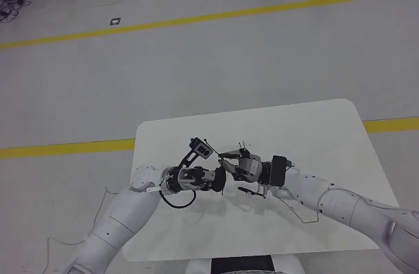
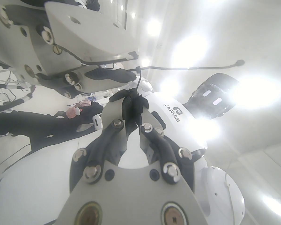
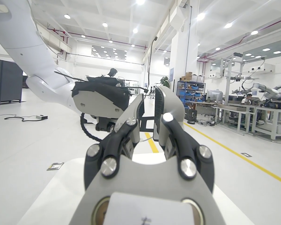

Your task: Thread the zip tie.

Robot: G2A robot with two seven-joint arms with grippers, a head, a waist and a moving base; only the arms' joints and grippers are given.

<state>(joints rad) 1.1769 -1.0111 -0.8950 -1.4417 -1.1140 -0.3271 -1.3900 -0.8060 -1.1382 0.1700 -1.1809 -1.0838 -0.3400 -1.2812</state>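
Top view: left pincer (image 1: 221, 179) beside right pincer (image 1: 227, 162) above surface (image 1: 319, 130).
Left pincer: pinching zip tie (image 2: 189, 67).
Right pincer: spread, fingertip (image 2: 121, 76) beside zip tie.

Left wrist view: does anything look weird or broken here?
The left gripper has ragged black wrapping bundled round its tips, with loose flaps, so it looks patched up. The zip tie it pinches looks whole, only gently curved.

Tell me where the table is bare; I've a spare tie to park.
Bare: the table along its far edge and right end. Crowded: near middle, where left gripper and right gripper meet at the zip tie.
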